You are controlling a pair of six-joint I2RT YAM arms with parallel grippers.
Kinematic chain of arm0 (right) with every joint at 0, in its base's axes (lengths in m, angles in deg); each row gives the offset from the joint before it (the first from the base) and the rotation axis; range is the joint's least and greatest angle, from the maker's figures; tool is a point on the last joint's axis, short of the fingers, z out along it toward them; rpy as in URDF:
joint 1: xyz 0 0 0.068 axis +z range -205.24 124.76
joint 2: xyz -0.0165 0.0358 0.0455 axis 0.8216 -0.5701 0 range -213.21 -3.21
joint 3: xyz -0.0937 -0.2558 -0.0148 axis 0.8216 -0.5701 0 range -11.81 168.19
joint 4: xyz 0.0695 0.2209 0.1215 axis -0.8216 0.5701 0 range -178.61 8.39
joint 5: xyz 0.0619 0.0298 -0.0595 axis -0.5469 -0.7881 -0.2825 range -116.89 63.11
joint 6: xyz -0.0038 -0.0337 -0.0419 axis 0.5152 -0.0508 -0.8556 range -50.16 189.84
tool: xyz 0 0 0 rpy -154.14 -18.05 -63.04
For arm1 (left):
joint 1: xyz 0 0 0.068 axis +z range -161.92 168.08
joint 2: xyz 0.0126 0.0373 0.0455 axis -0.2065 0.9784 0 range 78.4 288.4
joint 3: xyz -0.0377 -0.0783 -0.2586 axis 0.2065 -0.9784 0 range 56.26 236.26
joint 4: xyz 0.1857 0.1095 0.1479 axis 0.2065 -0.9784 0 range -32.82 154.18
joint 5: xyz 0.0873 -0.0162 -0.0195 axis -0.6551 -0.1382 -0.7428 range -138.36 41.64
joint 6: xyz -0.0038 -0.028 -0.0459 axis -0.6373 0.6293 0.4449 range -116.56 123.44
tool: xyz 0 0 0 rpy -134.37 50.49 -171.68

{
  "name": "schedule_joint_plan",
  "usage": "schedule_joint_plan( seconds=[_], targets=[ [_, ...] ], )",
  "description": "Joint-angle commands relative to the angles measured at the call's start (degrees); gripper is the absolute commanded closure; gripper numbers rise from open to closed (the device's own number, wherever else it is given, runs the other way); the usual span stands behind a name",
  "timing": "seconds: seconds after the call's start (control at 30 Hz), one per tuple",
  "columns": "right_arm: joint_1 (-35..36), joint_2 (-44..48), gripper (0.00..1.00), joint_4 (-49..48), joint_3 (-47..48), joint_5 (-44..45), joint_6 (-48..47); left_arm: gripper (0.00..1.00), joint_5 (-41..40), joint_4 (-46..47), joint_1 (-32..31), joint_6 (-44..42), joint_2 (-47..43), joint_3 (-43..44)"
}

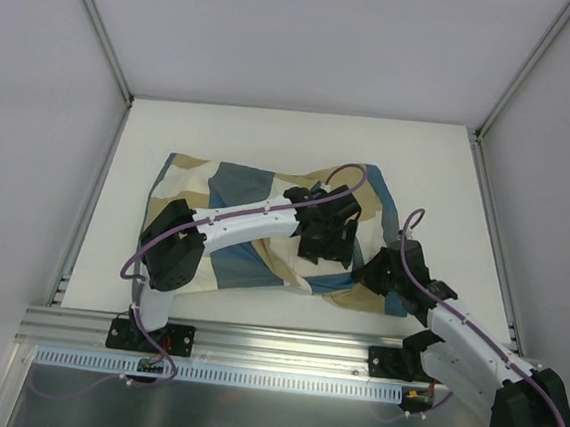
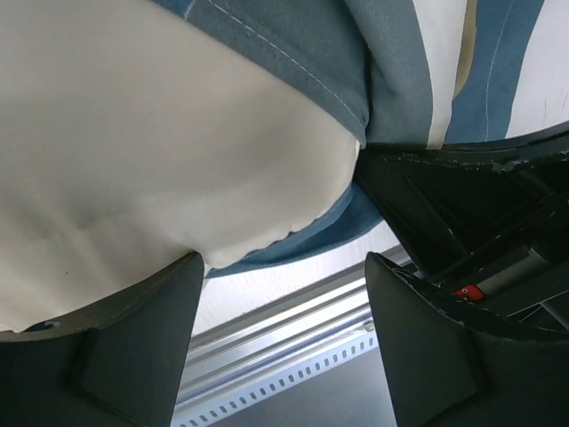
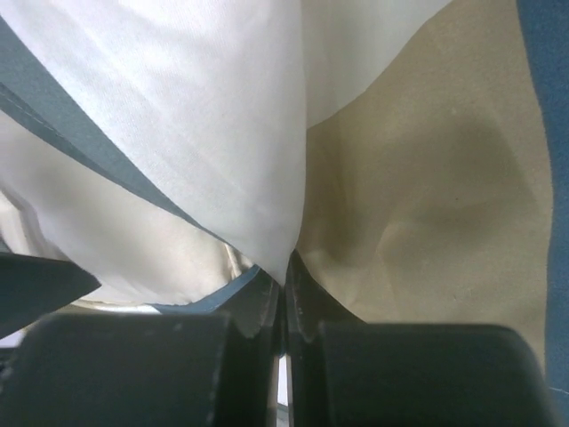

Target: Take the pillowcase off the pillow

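The checked blue, tan and cream pillowcase [image 1: 238, 184] lies rumpled across the middle of the table. My left gripper [image 1: 323, 232] hangs over its right part, open, with nothing between its fingers [image 2: 283, 262]. In the left wrist view a plain cream bulge, seemingly the pillow [image 2: 133, 151], shows between blue stitched edges of the pillowcase [image 2: 391, 71]. My right gripper [image 1: 374, 276] sits at the cloth's near right corner. It is shut [image 3: 286, 262] on a fold of the pillowcase [image 3: 427, 160], cream on one side and tan on the other.
The white table [image 1: 272, 132] is walled by white panels on three sides. A metal rail [image 1: 283, 348] runs along the near edge, just below the cloth. The right arm's dark wrist [image 2: 480, 213] is close beside my left gripper.
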State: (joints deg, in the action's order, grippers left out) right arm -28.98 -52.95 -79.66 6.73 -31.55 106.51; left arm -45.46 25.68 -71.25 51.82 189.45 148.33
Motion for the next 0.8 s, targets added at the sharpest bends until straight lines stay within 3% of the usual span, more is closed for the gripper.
schedule_joint_plan(
  seconds=[0.0, 0.47, 0.53, 0.6, 0.63, 0.7, 0.73, 0.77],
  targets=[
    [-0.24, 2.01, 0.99, -1.92, -1.67, -3.50, 2.97, 0.26, -2.46, -1.75, -0.61, -1.44, 0.39, 1.61],
    [-0.60, 5.62, 0.99, -0.51, -2.38, -3.95, 4.12, 0.13, -2.46, -1.67, -0.79, -3.21, 9.44, 6.27],
    [-0.60, 5.70, 0.99, -0.16, -2.11, -4.21, 4.03, 0.21, -3.94, -1.67, -0.70, -3.03, 10.77, 7.32],
    [-0.60, 5.88, 0.99, 0.19, -1.94, -4.21, 4.03, 0.37, -3.51, -1.67, -0.61, -2.77, 12.52, 8.12],
    [-0.60, 6.05, 0.99, 1.06, -1.76, -4.21, 3.85, 0.59, -3.16, -1.67, -0.44, -2.33, 12.88, 8.47],
    [-0.60, 6.32, 0.99, 2.82, -0.71, -3.95, 2.98, 0.81, -0.98, -1.75, 0.18, -1.80, 14.02, 9.35],
    [-0.60, 6.40, 0.99, 4.04, -0.44, -3.95, 2.80, 1.00, -0.18, -1.67, 0.62, -1.80, 14.37, 9.61],
    [-0.60, 7.01, 0.99, 4.49, -0.18, -3.77, 2.54, 1.00, 0.35, -1.67, 1.23, -1.71, 14.46, 9.97]
  ],
)
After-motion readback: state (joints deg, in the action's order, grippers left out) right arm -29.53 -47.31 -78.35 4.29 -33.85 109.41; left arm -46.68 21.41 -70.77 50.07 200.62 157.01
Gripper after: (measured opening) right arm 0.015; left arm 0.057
